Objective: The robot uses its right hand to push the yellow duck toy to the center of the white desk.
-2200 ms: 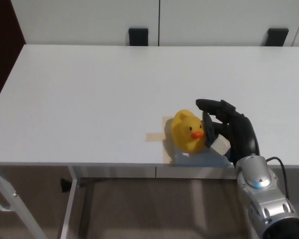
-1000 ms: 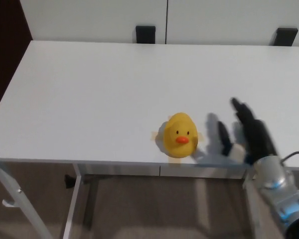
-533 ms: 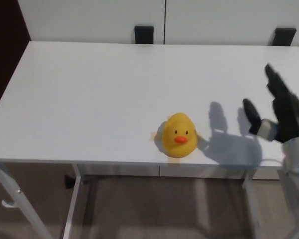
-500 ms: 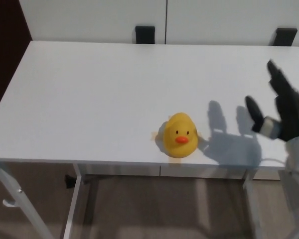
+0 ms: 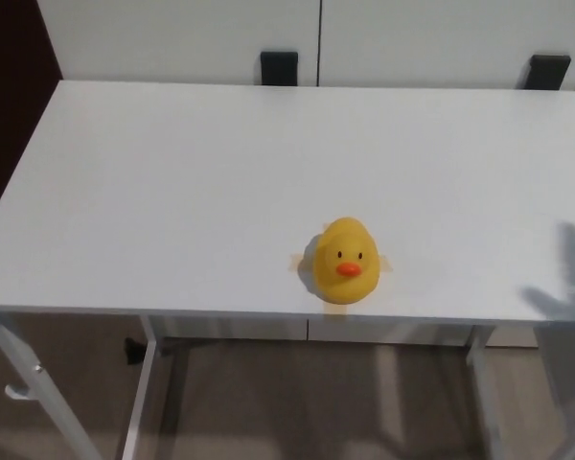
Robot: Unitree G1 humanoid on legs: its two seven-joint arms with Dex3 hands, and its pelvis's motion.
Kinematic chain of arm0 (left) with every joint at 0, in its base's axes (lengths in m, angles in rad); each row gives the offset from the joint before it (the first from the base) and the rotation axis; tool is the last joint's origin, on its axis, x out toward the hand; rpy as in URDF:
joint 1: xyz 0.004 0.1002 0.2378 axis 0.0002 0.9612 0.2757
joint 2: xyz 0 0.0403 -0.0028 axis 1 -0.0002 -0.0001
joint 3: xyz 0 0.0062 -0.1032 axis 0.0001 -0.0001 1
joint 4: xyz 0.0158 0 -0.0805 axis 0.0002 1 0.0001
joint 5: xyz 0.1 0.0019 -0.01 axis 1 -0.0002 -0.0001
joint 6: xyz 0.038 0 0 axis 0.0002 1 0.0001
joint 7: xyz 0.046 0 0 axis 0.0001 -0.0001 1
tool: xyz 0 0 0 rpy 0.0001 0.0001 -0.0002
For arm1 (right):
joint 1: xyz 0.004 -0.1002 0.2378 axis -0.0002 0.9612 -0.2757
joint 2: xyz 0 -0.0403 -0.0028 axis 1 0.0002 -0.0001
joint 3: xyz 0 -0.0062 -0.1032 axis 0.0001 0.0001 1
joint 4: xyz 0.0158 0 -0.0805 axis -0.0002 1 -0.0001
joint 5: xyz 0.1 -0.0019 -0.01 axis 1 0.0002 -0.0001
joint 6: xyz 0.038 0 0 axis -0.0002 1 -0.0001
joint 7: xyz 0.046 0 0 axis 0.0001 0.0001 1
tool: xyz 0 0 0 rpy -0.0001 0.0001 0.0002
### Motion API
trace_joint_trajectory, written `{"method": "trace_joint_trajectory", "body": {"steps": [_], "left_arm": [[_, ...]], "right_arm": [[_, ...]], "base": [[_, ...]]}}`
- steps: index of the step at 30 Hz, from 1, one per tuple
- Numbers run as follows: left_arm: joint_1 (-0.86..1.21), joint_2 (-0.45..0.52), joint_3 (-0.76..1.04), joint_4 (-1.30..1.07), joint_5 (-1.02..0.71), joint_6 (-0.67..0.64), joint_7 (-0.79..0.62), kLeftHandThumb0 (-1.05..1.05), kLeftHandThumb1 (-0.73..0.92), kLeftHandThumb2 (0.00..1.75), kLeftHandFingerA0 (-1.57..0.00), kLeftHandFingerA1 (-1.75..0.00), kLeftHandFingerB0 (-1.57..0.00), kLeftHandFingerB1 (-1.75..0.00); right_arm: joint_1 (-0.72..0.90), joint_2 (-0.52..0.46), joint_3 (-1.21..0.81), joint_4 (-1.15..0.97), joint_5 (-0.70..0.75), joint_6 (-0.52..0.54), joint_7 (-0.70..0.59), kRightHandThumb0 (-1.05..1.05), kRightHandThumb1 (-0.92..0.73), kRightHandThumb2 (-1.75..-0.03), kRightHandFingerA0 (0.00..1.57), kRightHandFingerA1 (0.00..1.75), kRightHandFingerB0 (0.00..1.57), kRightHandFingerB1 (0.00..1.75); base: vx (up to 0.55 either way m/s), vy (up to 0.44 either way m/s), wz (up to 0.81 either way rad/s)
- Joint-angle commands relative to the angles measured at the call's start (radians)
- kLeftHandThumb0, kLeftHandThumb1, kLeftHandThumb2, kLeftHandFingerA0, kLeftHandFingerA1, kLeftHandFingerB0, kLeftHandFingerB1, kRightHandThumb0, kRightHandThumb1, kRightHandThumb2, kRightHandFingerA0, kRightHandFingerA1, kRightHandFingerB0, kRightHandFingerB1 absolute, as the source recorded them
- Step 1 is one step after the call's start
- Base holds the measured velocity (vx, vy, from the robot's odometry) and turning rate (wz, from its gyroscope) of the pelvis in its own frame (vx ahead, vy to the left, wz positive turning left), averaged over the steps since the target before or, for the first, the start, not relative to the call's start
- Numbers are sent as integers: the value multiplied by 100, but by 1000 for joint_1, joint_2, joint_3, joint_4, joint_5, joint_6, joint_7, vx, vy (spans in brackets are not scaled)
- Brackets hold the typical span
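Right now neither hand is in view, only a faint shadow at about 4 o'clock on the white desk (image 5: 172, 172), so I cannot tell how the fingers are set. The yellow duck toy (image 5: 343, 261) sits upright near the front edge at 6 o'clock, over tan tape marks (image 5: 387, 264), beak facing the robot. Its long axis likely runs front to back. If more pushing is needed, press low on its near side toward 12 o'clock, so it slides without toppling.

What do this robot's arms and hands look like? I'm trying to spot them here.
Neither arm nor hand shows in this head view. Only a faint grey shadow with finger-like shapes falls on the white desk at its right edge, apart from the yellow duck toy.
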Motion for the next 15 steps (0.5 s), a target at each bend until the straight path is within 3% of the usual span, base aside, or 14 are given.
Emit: {"method": "trace_joint_trajectory", "body": {"steps": [1, 7, 8, 13, 14, 15], "left_arm": [[16, 17, 26, 3, -19, -9, 12, -15, 61, 81, -92, -97, -91, -104], [18, 20, 27, 3, -12, -11, 17, -17, 65, 76, -93, -95, -88, -102], [15, 20, 27, 7, -9, -8, 19, -17, 66, 75, -88, -91, -80, -94], [9, 19, 33, 7, -10, -7, 20, -18, 63, 78, -93, -93, -90, -100], [7, 19, 33, 5, -10, -7, 19, -15, 62, 80, -90, -94, -88, -100], [7, 19, 33, 5, -10, -7, 19, -15, 62, 80, -90, -94, -88, -100]], "right_arm": [[240, -122, -264, 175, 142, -97, 52, -105, -87, -75, 0, 0, 0, 9], [361, -87, -356, 244, 185, -94, 73, -105, -87, -69, 0, 0, 0, 10], [383, -67, -366, 267, 189, -108, 65, -105, -80, -78, 0, 1, 0, 14], [417, -10, -358, 344, 182, -134, 26, -105, -81, -79, 0, 3, 0, 15], [417, 21, -352, 356, 188, -126, 19, -105, -66, -116, 0, 29, 0, 25], [417, 21, -352, 356, 188, -126, 19, -105, -66, -116, 0, 29, 0, 25]], "base": [[0, 0, 0], [0, 0, 0], [0, 0, 0], [0, 0, 0], [0, 0, 0], [0, 0, 0]]}}
